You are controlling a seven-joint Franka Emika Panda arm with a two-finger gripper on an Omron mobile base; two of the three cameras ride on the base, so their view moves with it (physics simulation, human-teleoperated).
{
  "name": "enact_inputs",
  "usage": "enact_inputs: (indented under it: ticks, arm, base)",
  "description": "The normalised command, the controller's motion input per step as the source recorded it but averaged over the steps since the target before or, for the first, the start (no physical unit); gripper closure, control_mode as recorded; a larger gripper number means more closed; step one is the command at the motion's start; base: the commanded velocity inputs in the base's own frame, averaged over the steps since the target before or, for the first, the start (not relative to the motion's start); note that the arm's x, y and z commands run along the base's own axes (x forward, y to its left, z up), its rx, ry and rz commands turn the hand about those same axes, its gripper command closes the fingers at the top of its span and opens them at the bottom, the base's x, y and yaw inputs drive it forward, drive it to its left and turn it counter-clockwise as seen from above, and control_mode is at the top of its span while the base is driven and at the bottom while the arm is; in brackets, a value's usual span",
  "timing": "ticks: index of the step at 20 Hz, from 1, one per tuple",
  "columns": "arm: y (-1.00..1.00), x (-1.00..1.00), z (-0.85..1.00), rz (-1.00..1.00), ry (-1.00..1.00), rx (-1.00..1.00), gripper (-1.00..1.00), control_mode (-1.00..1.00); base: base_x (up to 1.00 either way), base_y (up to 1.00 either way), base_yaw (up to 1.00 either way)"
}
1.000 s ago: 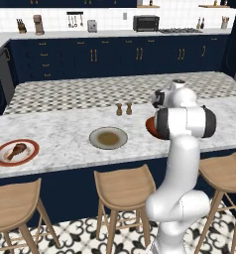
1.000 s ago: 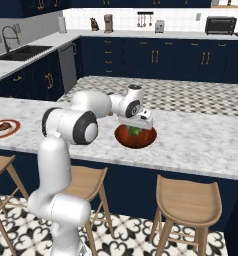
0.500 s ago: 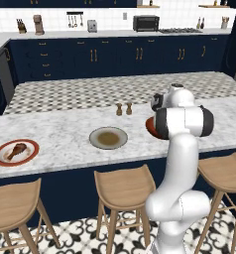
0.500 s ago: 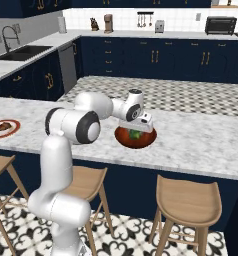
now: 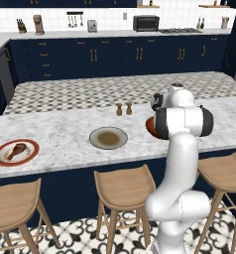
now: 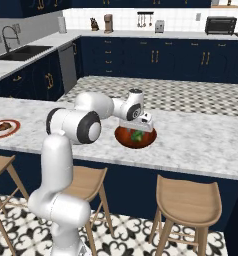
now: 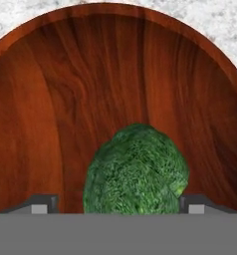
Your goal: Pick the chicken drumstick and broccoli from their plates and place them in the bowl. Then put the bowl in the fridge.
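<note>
From the left base view, the white arm hides most of the red-brown bowl on the marble counter; the drumstick lies on the red-rimmed plate, the grey plate between them. From the right, the gripper hangs over the bowl, broccoli beneath it. In the hand view, the broccoli sits between the spread fingertips, inside the bowl; whether they touch it is unclear.
</note>
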Motion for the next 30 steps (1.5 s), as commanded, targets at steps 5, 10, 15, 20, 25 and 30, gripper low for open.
enact_inputs:
  ticks: [5, 10, 15, 20, 25, 30]
  arm:
    - [0.0, 0.0, 0.21, 0.0, -0.01, -0.03, -1.0, -1.0]
    - [0.15, 0.0, 0.69, 0.02, 0.0, -0.13, -1.0, -1.0]
    - [0.36, -0.5, 0.58, 0.0, -0.13, 0.0, -1.0, -1.0]
    - [0.7, -1.0, 0.82, 0.0, -0.23, 0.0, -1.0, -1.0]
    - [0.76, -1.0, 0.72, 0.02, -0.15, 0.0, -1.0, -1.0]
    - [0.61, -1.0, 0.67, 0.05, -0.12, 0.0, -1.0, -1.0]
  base:
    - [0.0, 0.0, 0.0]
    - [0.0, 0.0, 0.0]
    - [0.0, 0.0, 0.0]
    - [0.0, 0.0, 0.0]
    - [0.0, 0.0, 0.0]
    - [0.0, 0.0, 0.0]
